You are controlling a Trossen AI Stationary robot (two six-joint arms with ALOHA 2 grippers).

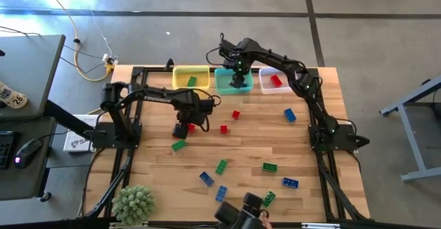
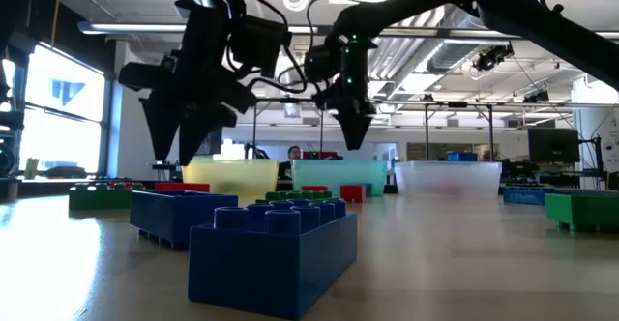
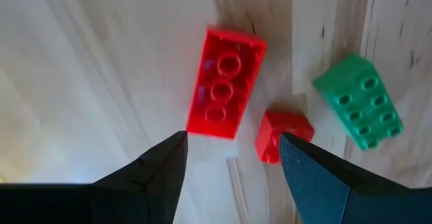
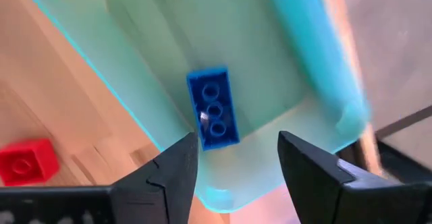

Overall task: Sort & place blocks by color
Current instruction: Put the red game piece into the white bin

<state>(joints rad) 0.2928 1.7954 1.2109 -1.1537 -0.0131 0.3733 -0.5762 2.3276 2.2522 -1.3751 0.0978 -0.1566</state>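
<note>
The table (image 1: 275, 146) carries three bins at its 12 o'clock edge: yellow bin (image 1: 191, 76), teal bin (image 1: 231, 81), clear bin (image 1: 274, 81). The right gripper (image 4: 237, 158) hangs over the teal bin, jaws open, above a blue block (image 4: 213, 109) lying inside. The left gripper (image 3: 233, 158), jaws open and empty, hovers at 10 o'clock of table centre over a red block (image 3: 225, 82); a smaller red piece (image 3: 282, 135) and a green block (image 3: 359, 100) lie beside it. Other blocks lie scattered toward 6 o'clock.

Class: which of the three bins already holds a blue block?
The teal bin, the middle one; a blue block lies inside it, under the right pincer. The yellow bin holds green, the clear bin red.
</note>
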